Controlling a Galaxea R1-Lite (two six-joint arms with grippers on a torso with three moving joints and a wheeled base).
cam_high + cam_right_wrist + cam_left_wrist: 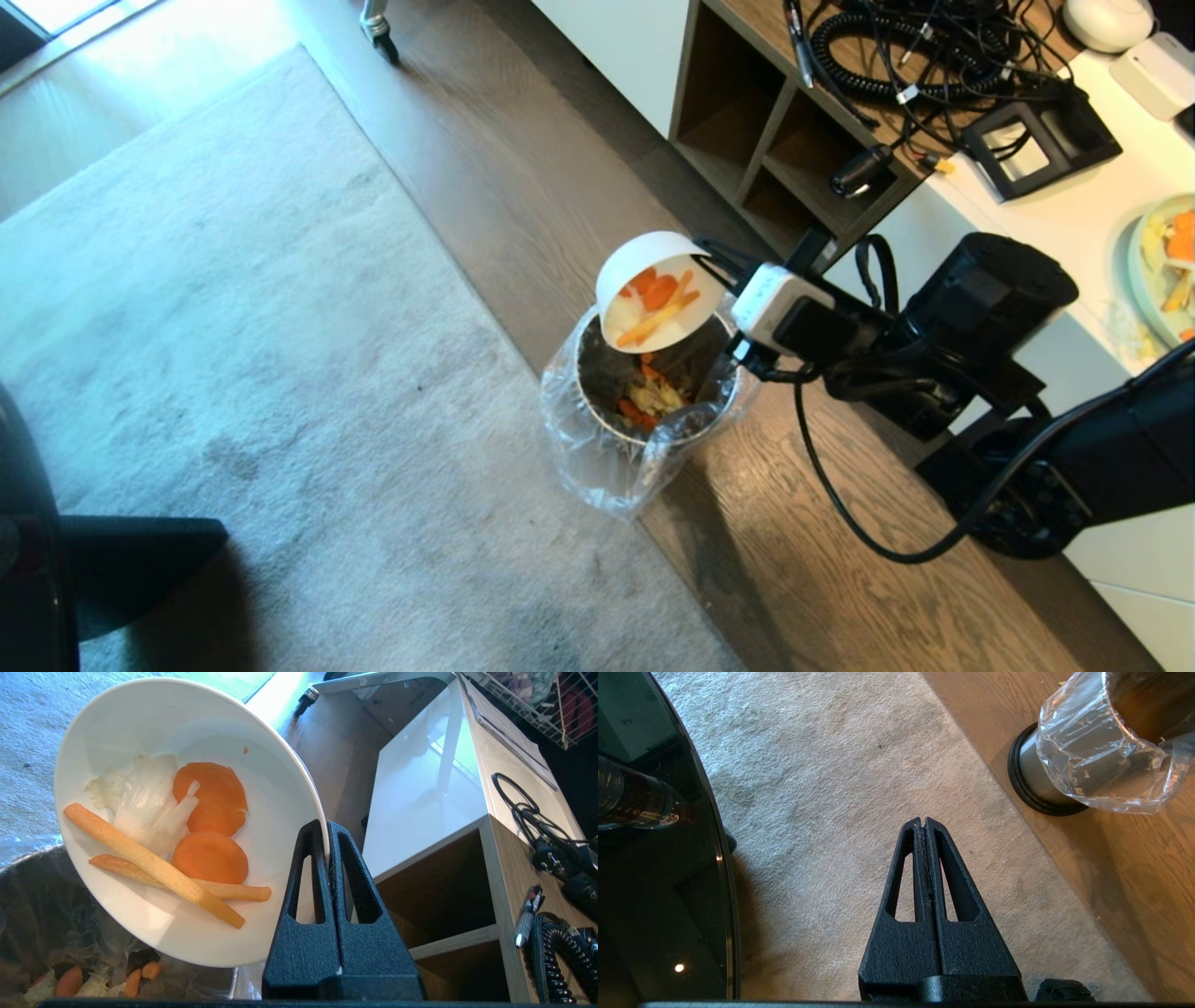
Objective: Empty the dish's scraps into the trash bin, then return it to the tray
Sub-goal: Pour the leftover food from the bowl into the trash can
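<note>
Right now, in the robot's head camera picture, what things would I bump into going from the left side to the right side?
Grey rug → trash bin with the tipped dish above it → right gripper → wooden shelf → green plate.

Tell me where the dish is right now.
In the head view, mid-frame, the dish hangs tilted over the trash bin, pinched at its rim by the right gripper, scraps inside.

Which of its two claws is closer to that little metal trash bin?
The right. The right gripper holds the white bowl tipped just above the trash bin; the left gripper hangs over the carpet, off to the bin's side.
</note>
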